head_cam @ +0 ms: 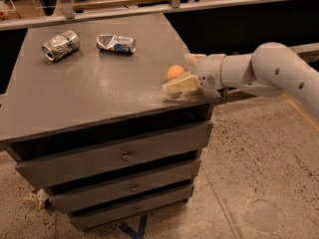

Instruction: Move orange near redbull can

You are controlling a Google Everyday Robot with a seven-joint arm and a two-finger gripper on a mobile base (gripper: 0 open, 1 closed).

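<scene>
The orange point(174, 72) sits on the grey cabinet top point(99, 93), near its right edge. My gripper point(181, 73) reaches in from the right at that edge. It is open, with one cream finger point(180, 84) in front of the orange and the other point(193, 59) behind it, so the orange lies between the fingertips. The redbull can point(116, 43), crushed silver with blue patches, lies at the back of the top, well to the left of the orange and the gripper.
A rounder silver can with green markings point(61, 45) lies at the back left. The cabinet has three drawers point(124, 156) below. A rail point(149, 6) runs behind it. Speckled floor point(259, 173) lies to the right.
</scene>
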